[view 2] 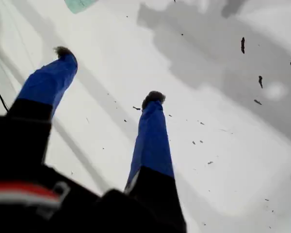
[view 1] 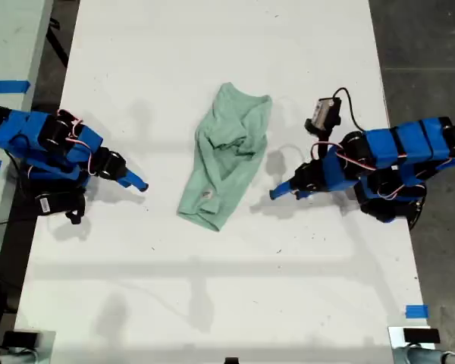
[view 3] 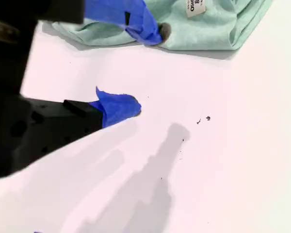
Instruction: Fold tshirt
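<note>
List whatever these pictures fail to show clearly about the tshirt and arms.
1. Exterior view: the tshirt is bunched; its own folds hide the sleeves.
2. The label: print too small in the exterior view, cut by the picture's edge in the second wrist view.
3. First wrist view: only a tshirt corner shows beyond my first hand; the edge cuts the rest.
4. Which exterior-view arm carries my second hand: cannot tell.

Soft wrinkled matt cloth tshirt (view 1: 227, 155), smooth matt white table (view 1: 212, 288), glossy blue tape (view 1: 415, 311)
</note>
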Robot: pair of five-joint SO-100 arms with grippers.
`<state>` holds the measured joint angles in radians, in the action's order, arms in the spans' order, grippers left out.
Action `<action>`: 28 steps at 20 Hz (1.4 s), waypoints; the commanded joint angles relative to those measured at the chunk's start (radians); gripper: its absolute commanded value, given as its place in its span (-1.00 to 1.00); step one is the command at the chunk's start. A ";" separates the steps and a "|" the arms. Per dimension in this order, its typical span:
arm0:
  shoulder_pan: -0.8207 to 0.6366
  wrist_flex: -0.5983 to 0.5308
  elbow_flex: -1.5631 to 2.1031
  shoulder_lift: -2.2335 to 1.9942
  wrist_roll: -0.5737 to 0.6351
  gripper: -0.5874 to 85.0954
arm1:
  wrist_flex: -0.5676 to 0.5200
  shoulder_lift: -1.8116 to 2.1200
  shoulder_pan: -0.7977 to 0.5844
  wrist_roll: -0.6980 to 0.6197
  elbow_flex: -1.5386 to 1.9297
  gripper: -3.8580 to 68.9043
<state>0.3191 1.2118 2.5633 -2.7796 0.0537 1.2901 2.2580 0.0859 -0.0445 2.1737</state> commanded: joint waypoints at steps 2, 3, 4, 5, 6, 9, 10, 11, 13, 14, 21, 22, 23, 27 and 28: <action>-0.003 0.005 -0.009 -0.006 -0.009 -0.59 | 0.014 0.035 0.009 0.014 -0.011 -0.15; -0.009 0.005 -0.018 0.014 -0.011 -0.59 | 0.002 0.023 0.009 0.008 -0.017 -0.15; -0.025 0.009 -0.064 0.092 0.003 -0.57 | -0.012 -0.014 0.009 -0.002 -0.041 -0.15; -0.043 0.046 -0.176 0.258 0.018 -0.51 | -0.009 -0.091 0.000 -0.014 -0.098 -0.15; -0.061 0.097 -0.333 0.448 0.058 -0.47 | 0.003 -0.199 -0.006 -0.040 -0.190 -0.14; -0.133 0.028 -0.611 0.762 0.209 -0.45 | 0.044 -0.577 -0.020 -0.130 -0.580 -0.12; -0.160 0.020 -0.673 0.851 0.241 -0.44 | 0.072 -0.704 -0.023 -0.156 -0.724 -0.11; -0.175 0.014 -0.736 0.937 0.265 -0.44 | 0.095 -0.821 -0.025 -0.175 -0.857 -0.11; -0.199 -0.051 -0.815 1.078 0.299 -0.42 | 0.130 -1.015 -0.028 -0.204 -1.074 -0.11; -0.209 -0.060 -0.862 1.157 0.305 -0.41 | 0.133 -1.089 -0.031 -0.212 -1.150 -0.11; -0.230 -0.120 -1.146 1.675 0.311 -0.33 | 0.046 -1.368 -0.040 -0.224 -1.338 -0.11; -0.227 -0.115 -1.193 1.740 0.305 -0.36 | 0.014 -1.399 -0.040 -0.221 -1.339 -0.13; -0.222 -0.100 -1.239 1.796 0.295 -0.43 | -0.015 -1.433 -0.040 -0.218 -1.344 -0.15; -0.187 -0.018 -1.416 1.922 0.250 -0.98 | -0.092 -1.526 -0.031 -0.173 -1.355 -0.94; -0.170 -0.044 -1.428 1.921 0.258 -0.98 | -0.092 -1.528 -0.021 -0.170 -1.355 -0.95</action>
<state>0.1227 1.1674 1.1566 -0.8713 0.3191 1.2118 0.7440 0.0460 -0.2347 0.8191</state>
